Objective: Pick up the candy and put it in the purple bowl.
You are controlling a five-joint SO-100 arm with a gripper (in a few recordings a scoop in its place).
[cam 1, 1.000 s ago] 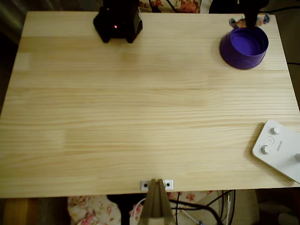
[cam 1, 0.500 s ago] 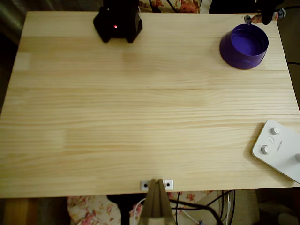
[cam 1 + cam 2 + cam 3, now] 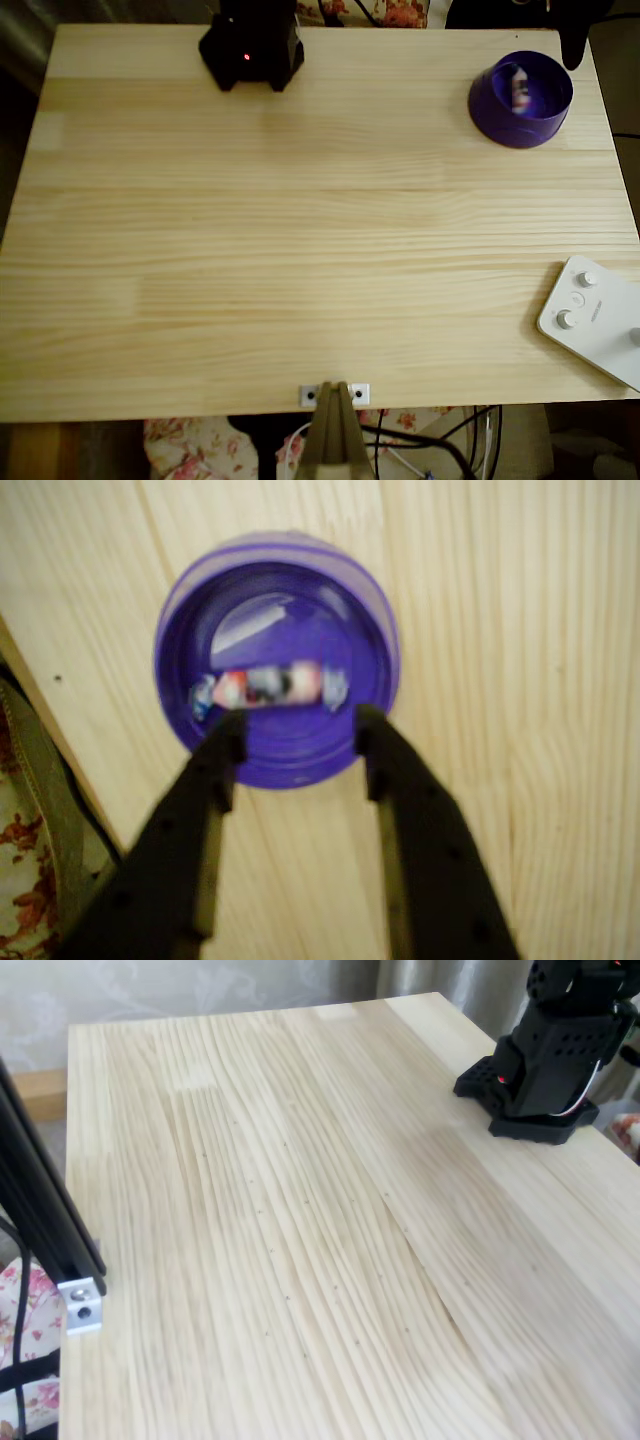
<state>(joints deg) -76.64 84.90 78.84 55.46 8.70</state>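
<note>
In the wrist view the two black fingers stand spread apart with nothing between them, their tips over the near rim of the bowl. The candy lies inside the bowl, just beyond the fingertips in the middle of the frame, stretched crosswise with its bluish wrapper ends toward either side; it looks blurred.

In the overhead view the bowl sits on the pale wooden surface in the upper right of the frame, and the candy shows as a small light streak within it. A dark part of the arm hangs just past the surface's top right corner. The arm's black base stands at the top edge, left of centre, with a red light on it. A white button box rests at the lower right edge.
</note>
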